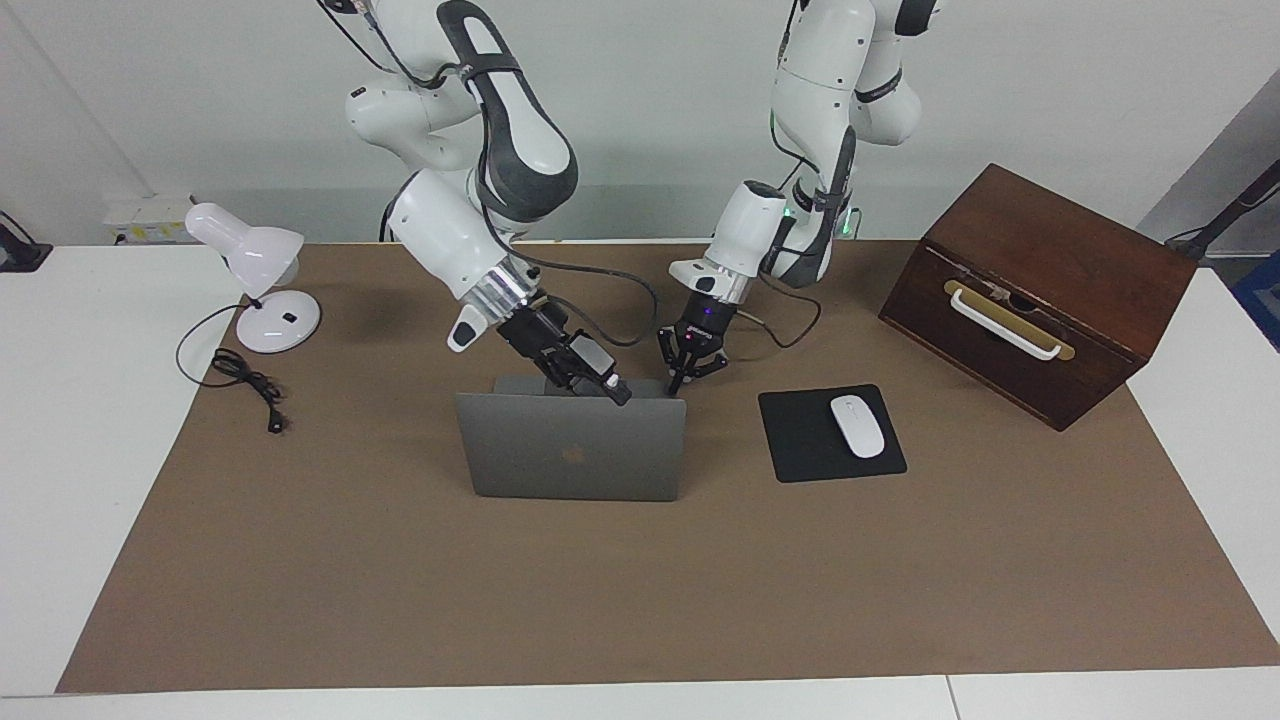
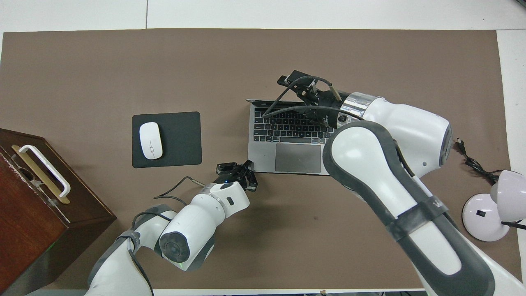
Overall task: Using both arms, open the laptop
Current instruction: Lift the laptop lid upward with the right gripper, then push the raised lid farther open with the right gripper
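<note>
the thin silver-grey metal laptop (image 1: 570,446) stands open in the middle of the brown table mat (image 1: 640,590), its lid raised with the dark apple logo on the outer face, and in the overhead view its grey keyboard deck with black keys and a dark trackpad (image 2: 287,142) lies exposed toward the robots. the right gripper (image 1: 615,390), black and mounted on a white jointed arm with dark grey bands, is at the top edge of the raised lid near the corner toward the left arm's end; its fingers stand apart, and whether they actually pinch the lid edge cannot be told. the left gripper (image 1: 690,368), a small black claw on the other white arm, has its fingertips brought together and sits low at the corner of the keyboard deck nearest the robots, on the left arm's side; in the overhead view it (image 2: 238,172) appears to touch that corner. a black square mouse pad (image 1: 800,445) carrying a white oval mouse (image 1: 857,426) lies beside the laptop toward the left arm's end, and a dark brown wooden box with a white handle (image 1: 1035,290) stands farther that way. a white desk lamp (image 1: 255,285) with a black cord stands toward the right arm's end.
</note>
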Robot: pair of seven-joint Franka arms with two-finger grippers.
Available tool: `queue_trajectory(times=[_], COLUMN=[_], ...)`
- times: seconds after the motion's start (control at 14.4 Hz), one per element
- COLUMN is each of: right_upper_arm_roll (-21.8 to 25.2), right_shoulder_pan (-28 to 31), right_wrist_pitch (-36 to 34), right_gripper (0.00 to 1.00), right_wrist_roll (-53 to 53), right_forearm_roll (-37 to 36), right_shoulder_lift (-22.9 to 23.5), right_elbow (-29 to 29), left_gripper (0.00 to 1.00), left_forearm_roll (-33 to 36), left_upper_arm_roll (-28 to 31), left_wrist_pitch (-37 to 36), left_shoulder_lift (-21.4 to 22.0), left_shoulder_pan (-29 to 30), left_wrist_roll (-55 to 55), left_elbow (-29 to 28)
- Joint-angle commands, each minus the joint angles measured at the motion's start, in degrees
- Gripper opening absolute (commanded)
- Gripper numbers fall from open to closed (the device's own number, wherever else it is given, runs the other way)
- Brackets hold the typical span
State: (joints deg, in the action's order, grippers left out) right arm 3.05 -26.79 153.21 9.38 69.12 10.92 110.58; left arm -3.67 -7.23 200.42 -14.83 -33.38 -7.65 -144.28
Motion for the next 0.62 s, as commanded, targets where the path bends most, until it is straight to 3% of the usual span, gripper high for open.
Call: queue_trajectory(times=[0.0, 0.56], right_upper_arm_roll=[-0.3, -0.2], right_shoulder_pan=[2.3, 3.0], right_wrist_pitch=[-2.1, -2.6], right_gripper=[1.00, 1.00], right_wrist_roll=[-1.6, -1.6], right_forearm_roll=[-1.3, -4.8], right_shoulder_lift=[1.6, 4.0], right_elbow=[-3.3, -7.6], left_gripper=[0.00, 0.00], left_forearm_roll=[-0.4, -0.3], left_upper_arm_roll=[0.6, 0.5], left_wrist_pitch=[0.4, 0.4], left_shoulder_lift=[-5.0, -5.0], left_shoulder_pan=[0.2, 0.2], left_wrist_roll=[1.8, 1.8], left_elbow=[2.2, 2.2])
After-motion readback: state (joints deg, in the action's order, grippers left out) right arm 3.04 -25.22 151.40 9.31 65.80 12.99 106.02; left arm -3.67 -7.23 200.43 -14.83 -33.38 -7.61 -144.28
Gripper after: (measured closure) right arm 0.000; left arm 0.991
